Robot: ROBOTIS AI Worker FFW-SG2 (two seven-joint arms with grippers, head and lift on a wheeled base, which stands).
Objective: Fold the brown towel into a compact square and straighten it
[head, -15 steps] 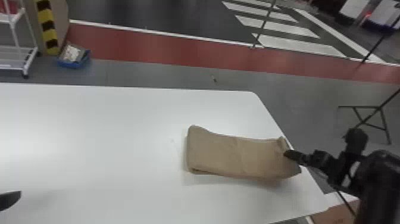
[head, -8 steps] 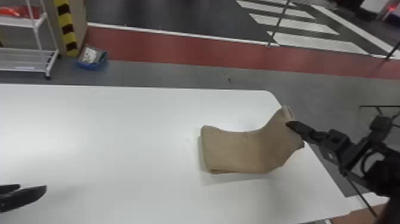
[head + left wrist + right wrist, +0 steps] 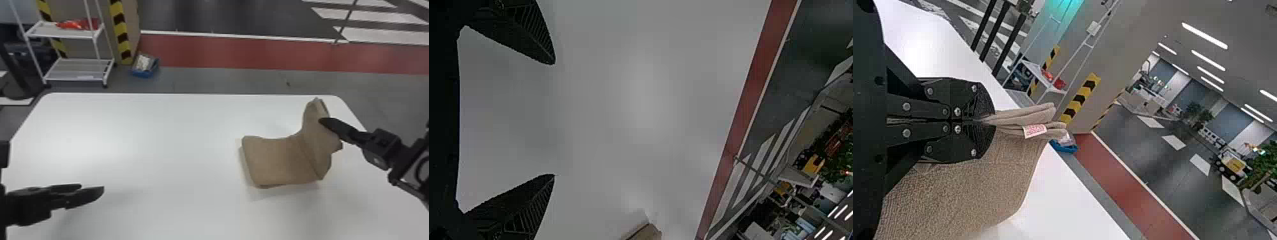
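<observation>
- Gripping raised end of towel (image 3: pixel 277 161) in right tool (image 3: pixel 321 121)
- Resting towel's other end on tabletop (image 3: pixel 166 143)
- Holding left tool (image 3: pixel 92 187) open above tabletop, well apart from towel

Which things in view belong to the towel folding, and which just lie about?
Part of the job:
- brown towel, one end lifted
- right gripper, pinching it
- left gripper, open
- white table

Just lying about:
- blue bin
- white rack with red items

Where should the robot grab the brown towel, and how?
Probably by the brown towel's raised end, from the robot's right: its layers stand up there, easy to pinch, and the right gripper holds them. The other end lies flat on the table.
</observation>
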